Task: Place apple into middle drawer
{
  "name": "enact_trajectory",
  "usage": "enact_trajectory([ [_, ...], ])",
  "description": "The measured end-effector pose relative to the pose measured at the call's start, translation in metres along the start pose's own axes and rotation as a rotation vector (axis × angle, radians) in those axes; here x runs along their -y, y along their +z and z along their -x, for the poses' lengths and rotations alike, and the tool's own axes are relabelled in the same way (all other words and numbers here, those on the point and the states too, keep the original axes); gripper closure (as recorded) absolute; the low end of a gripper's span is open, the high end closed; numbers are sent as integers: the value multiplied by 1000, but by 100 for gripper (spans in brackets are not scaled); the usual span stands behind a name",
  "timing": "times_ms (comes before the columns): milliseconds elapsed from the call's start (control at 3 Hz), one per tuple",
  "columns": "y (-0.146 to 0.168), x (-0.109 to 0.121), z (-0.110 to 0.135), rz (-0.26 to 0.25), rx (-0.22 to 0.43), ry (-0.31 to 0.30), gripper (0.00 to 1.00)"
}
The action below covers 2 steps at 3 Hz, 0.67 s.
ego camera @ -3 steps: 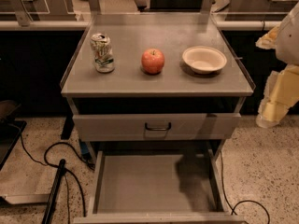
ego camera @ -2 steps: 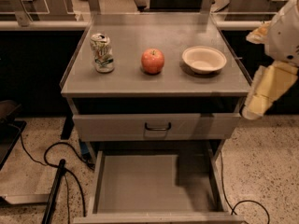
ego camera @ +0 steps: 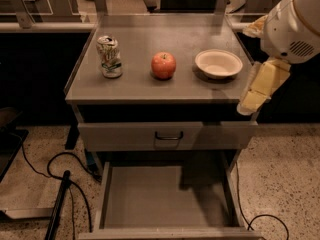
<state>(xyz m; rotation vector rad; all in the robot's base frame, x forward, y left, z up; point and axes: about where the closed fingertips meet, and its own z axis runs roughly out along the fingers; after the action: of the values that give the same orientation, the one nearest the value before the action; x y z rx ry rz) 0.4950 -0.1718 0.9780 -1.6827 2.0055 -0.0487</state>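
The red apple (ego camera: 163, 65) with yellowish patches stands in the middle of the grey cabinet top (ego camera: 150, 89), between a soda can and a cream bowl. The middle drawer (ego camera: 160, 199) is pulled open below, with a flat bare grey floor and low side walls. My gripper (ego camera: 257, 90), cream-yellow under a white arm housing, hangs at the right edge of the cabinet top, to the right of the bowl and well away from the apple. It holds nothing that I can see.
A dented soda can (ego camera: 110, 56) stands left of the apple. A cream bowl (ego camera: 218, 63) sits to its right. A shut drawer with a dark loop handle (ego camera: 169, 135) lies above the open one. Black cables (ego camera: 60, 174) lie on the speckled floor at the left.
My arm and gripper have moved left from the frame's right edge to the right edge of the cabinet top. The apple, can, bowl and drawers have not moved.
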Motion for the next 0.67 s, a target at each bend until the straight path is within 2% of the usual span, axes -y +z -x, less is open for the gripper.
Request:
enact_trajectory([
  [333, 21, 8, 3, -18, 37, 12, 0],
  [667, 54, 26, 11, -35, 108, 33, 0],
])
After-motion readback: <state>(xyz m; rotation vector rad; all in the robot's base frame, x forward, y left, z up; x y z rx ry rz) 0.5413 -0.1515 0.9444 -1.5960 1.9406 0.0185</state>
